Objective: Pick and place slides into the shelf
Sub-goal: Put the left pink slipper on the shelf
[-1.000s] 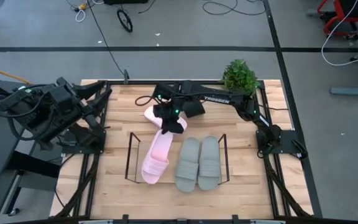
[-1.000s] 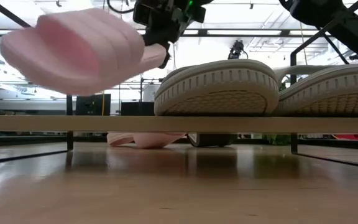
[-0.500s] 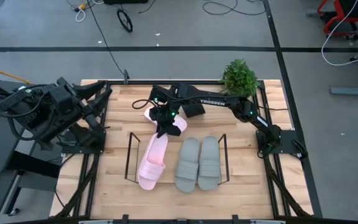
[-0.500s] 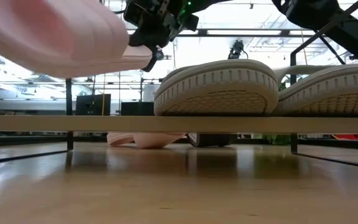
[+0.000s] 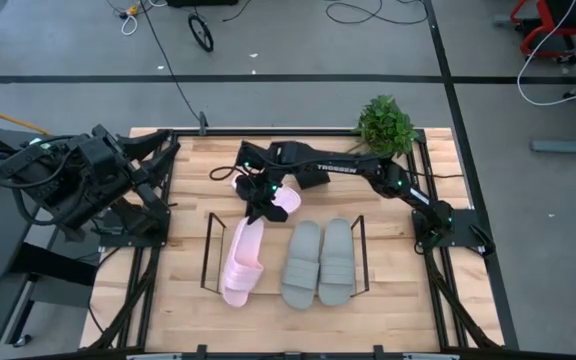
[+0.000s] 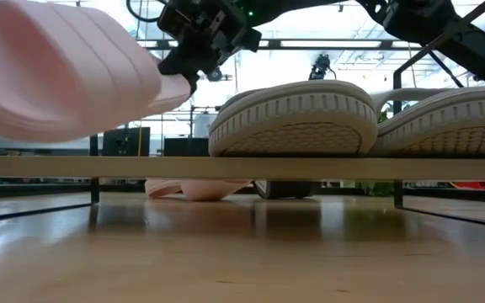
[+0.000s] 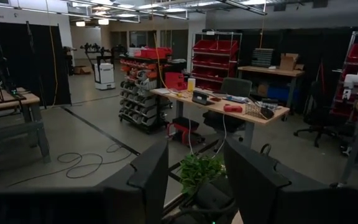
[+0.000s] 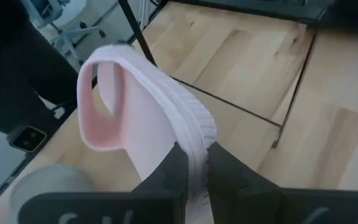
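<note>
Right gripper (image 5: 259, 207), fingers clamped on a pink slide's (image 5: 241, 262) heel, holds it over the shelf's (image 5: 209, 252) left end (two grey slides (image 5: 319, 262) sit at its right); left gripper's (image 7: 194, 186) fingers apart.

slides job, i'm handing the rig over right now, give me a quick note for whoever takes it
Right gripper: shut on the heel edge of a pink slide, holding it over the left part of the shelf, raised above the bar in the low view, not yet set down.
Left gripper: open, parked off the table's left side.
Done: two grey slides sit side by side in the shelf's right half.
Left: lower and release this pink slide, then fetch the second pink slide lying on the table behind the shelf.
</note>
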{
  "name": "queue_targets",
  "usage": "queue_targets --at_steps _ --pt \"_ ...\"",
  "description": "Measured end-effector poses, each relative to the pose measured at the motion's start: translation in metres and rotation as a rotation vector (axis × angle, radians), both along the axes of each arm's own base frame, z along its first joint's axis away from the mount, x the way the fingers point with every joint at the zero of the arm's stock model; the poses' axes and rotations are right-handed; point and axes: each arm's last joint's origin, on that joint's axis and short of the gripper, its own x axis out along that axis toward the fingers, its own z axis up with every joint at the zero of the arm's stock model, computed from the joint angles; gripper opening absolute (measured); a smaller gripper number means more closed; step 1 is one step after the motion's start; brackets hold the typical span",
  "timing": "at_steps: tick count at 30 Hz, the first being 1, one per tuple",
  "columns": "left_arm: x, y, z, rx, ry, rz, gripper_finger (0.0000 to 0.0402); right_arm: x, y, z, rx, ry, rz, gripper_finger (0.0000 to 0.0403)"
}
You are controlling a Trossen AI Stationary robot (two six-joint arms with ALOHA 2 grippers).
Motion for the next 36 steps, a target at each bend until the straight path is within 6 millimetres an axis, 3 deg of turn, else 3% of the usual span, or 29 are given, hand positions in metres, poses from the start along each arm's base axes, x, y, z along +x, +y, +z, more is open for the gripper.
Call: queue_targets --at_steps 11,36 --pt "0.0 0.0 0.0 -0.001 -0.001 0.0 0.0162 0.0033 -0.0002 -0.0111 0.008 0.02 0.005 0.0039" --pt "0.0 0.0 0.0 -0.014 -0.013 0.0 0.0162 0.005 0.0052 -0.0119 -0.082 -0.008 0.011 0.005"
